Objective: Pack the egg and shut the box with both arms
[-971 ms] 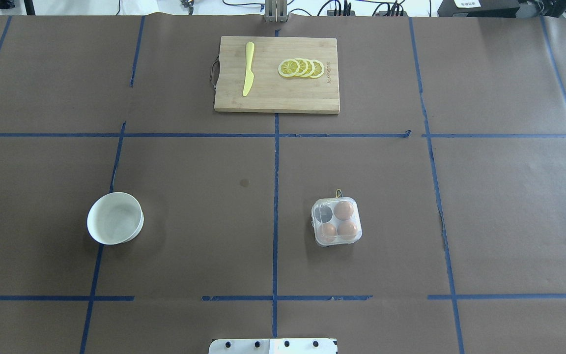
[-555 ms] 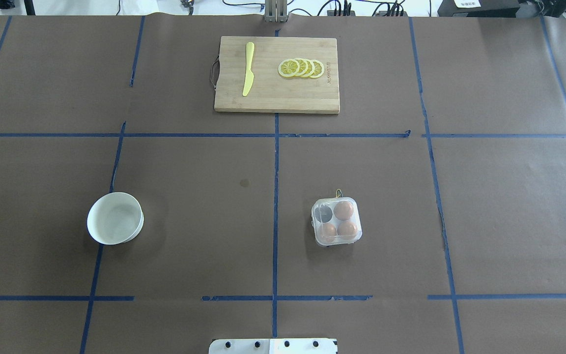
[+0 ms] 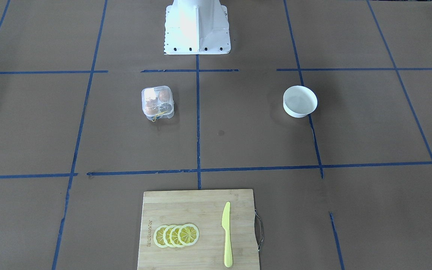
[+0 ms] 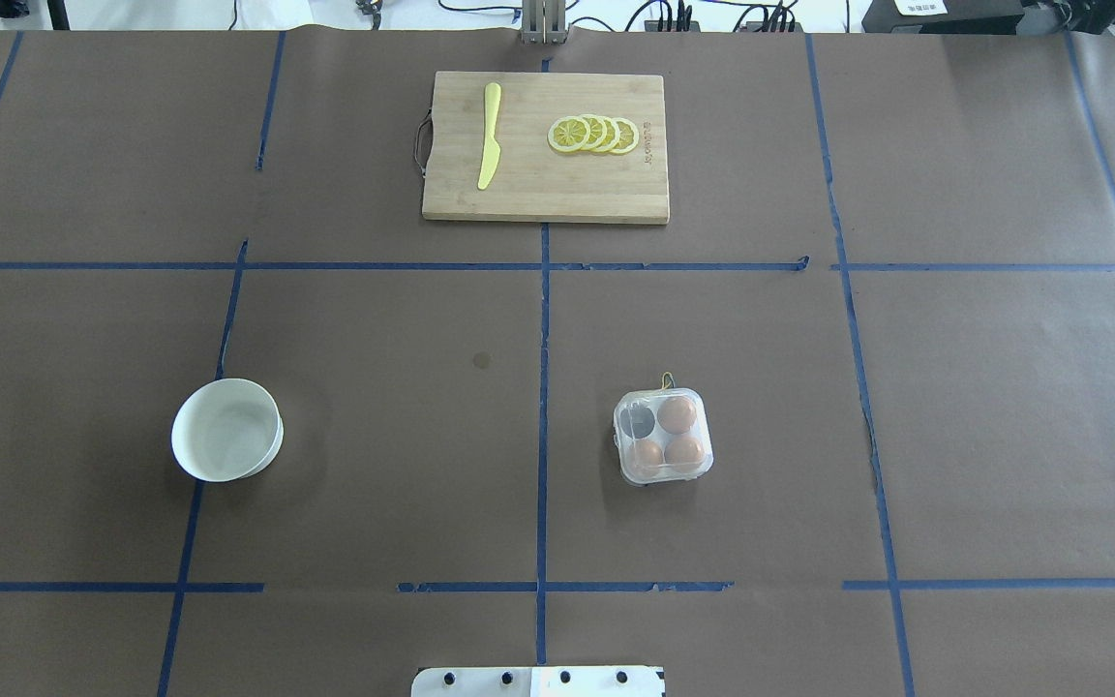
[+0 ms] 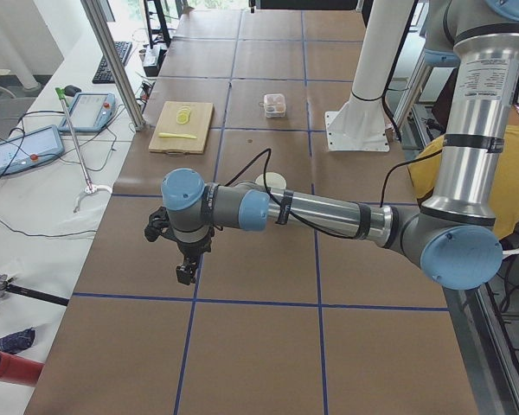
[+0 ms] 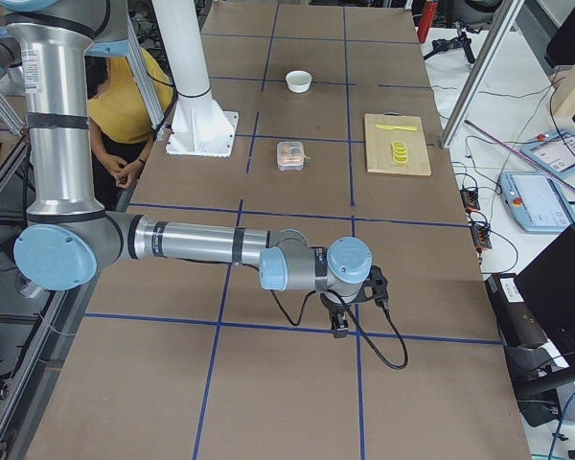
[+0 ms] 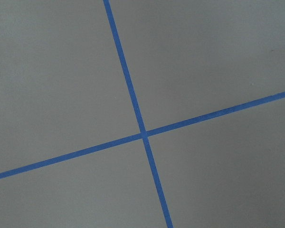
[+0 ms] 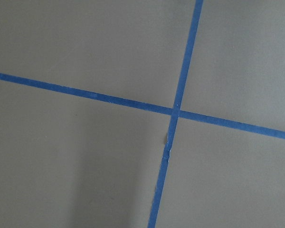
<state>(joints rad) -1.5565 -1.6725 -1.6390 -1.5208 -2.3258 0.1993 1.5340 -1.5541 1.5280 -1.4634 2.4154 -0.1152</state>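
Note:
The clear plastic box [image 4: 664,478] sits right of the table's middle line and holds three orange-brown eggs [image 4: 678,414]. Its far-left cell [image 4: 636,420] looks empty, and no raised lid shows. A thin yellow string [image 4: 667,379] lies at its far edge. The box also shows in the front view [image 3: 157,102]. My left gripper [image 5: 186,272] hangs over bare table far out to the left, seen only in the left side view. My right gripper [image 6: 340,326] hangs far out to the right. I cannot tell whether either is open or shut. Both wrist views show only brown paper and blue tape.
A white bowl [image 4: 226,430] stands at the left. A wooden cutting board [image 4: 546,198] at the far middle carries a yellow knife [image 4: 489,136] and lemon slices [image 4: 593,135]. The white base pedestal [image 3: 196,26] is at the near edge.

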